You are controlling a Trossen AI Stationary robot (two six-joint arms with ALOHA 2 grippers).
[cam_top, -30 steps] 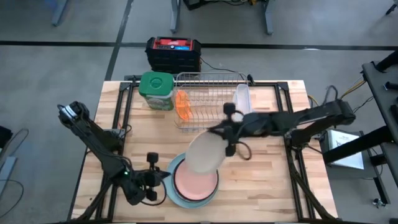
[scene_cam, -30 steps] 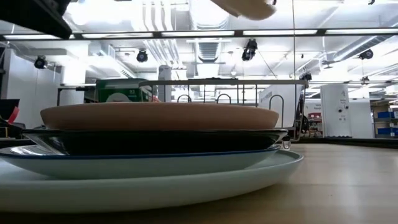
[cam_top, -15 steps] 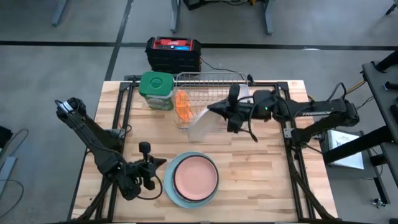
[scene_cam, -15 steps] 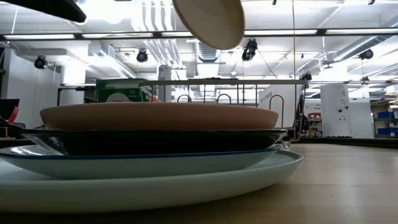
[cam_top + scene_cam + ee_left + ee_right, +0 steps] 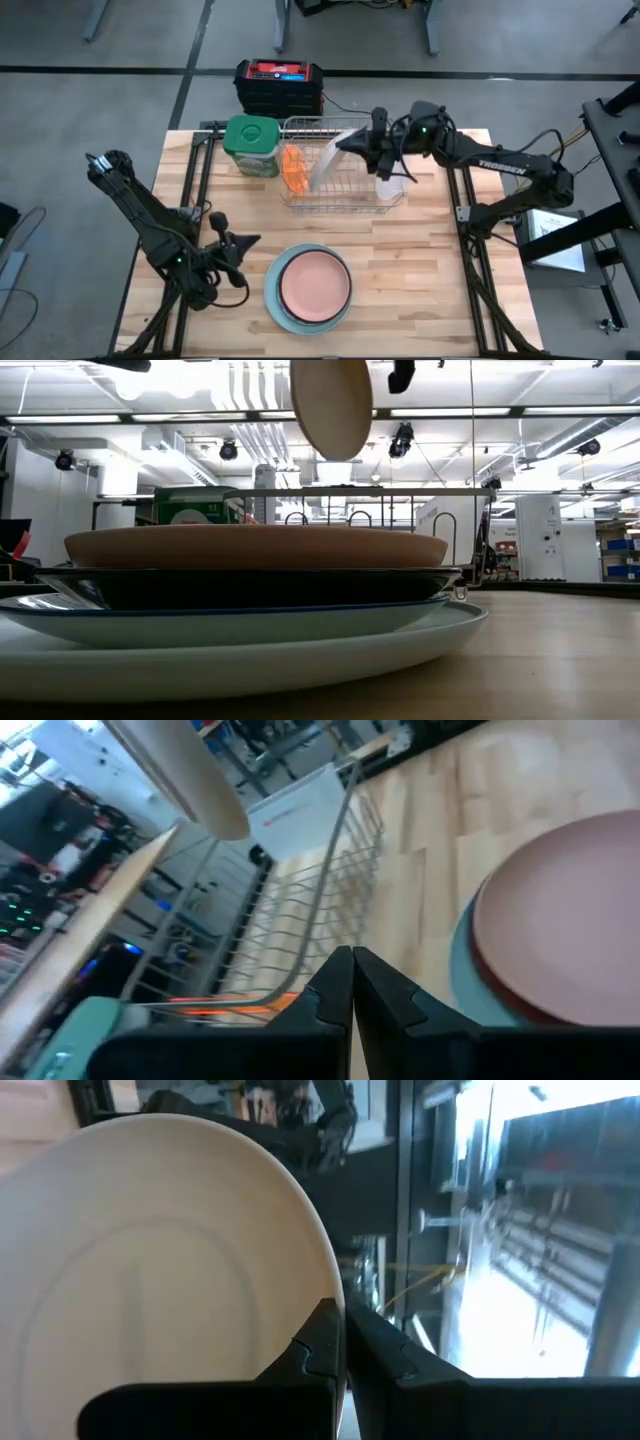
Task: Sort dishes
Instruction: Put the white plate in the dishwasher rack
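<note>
Risk: pale speckled round plate (image 5: 327,163) is held on edge above the wire dish rack (image 5: 345,195), pinched at its rim by the right end effector (image 5: 372,152); a slim rim grip could let it slip or clip a wire. Left end effector (image 5: 238,248), closed and empty, waits beside the pink plate (image 5: 314,286) stacked on the wooden surface (image 5: 430,290).

White "TROSSEN" lettering on right arm (image 5: 497,163) forearm, high view. Label on green-lidded jar (image 5: 190,513) too small to read. Nothing else legible.
</note>
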